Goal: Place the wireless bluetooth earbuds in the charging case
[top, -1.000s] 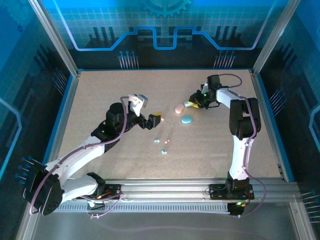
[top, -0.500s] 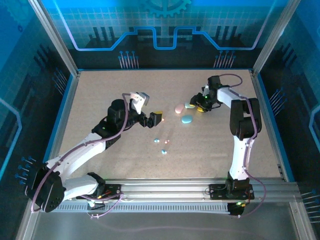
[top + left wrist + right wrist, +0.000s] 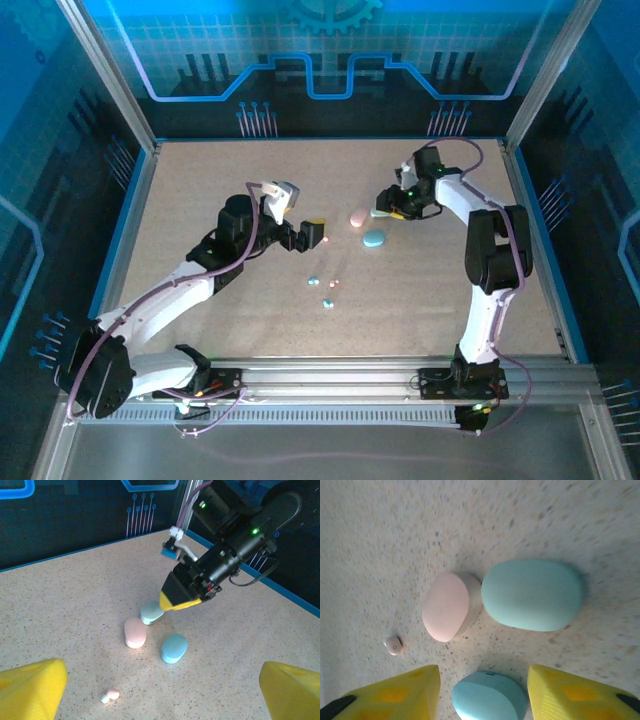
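Observation:
Three pebble-shaped charging cases lie together right of centre: pink (image 3: pixel 358 216), blue (image 3: pixel 374 238) and mint (image 3: pixel 379 211). My right gripper (image 3: pixel 385 205) hovers at the mint case (image 3: pixel 151 613), open. In its wrist view the blue case (image 3: pixel 490 696) sits between the yellow fingers (image 3: pixel 395 695) with a gap on each side, and the pink case (image 3: pixel 449 606) and mint case (image 3: pixel 532 594) lie ahead. A tiny pink earbud (image 3: pixel 394 645) rests left of the pink case. My left gripper (image 3: pixel 312 234) is wide open, facing the cases, with that earbud (image 3: pixel 110 695) just ahead of it.
Three more earbuds lie loose nearer the arms: teal (image 3: pixel 313 281), pink (image 3: pixel 335 284) and teal (image 3: pixel 327 302). The speckled table (image 3: pixel 200 190) is bounded by blue side rails and an aluminium frame.
My right gripper's jaws have spread apart and stand off the mint case it was on. The left gripper has barely moved.

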Robot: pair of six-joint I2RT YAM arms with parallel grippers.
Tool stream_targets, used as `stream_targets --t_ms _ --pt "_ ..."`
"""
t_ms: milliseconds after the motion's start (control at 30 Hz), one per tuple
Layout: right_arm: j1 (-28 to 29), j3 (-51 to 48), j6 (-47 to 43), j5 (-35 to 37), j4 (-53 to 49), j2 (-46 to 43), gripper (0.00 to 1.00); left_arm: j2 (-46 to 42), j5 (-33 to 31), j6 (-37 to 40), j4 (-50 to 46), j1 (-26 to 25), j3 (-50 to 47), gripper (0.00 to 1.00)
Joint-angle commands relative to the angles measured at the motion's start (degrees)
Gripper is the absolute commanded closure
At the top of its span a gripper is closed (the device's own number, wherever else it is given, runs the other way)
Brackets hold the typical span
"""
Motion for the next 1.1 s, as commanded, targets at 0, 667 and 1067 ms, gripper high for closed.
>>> stream_targets --t_ms 0,667,1067 --pt "1.5 2.5 -3.4 -1.5 -3.3 3.5 0.49 -0.1 1.1 -1.2 -1.1 0.5 2.3 0.01" --pt "3.6 -5.4 -4.6 -5.8 -5.5 -1.0 0.49 -0.2 0.3 -1.1 -0.7 0.6 1.7 0.01" --pt "7.7 -7.1 -3.5 3.2 -6.2 -6.8 0.47 0.2 0.5 -1.3 -0.1 0.8 1.6 0.01"
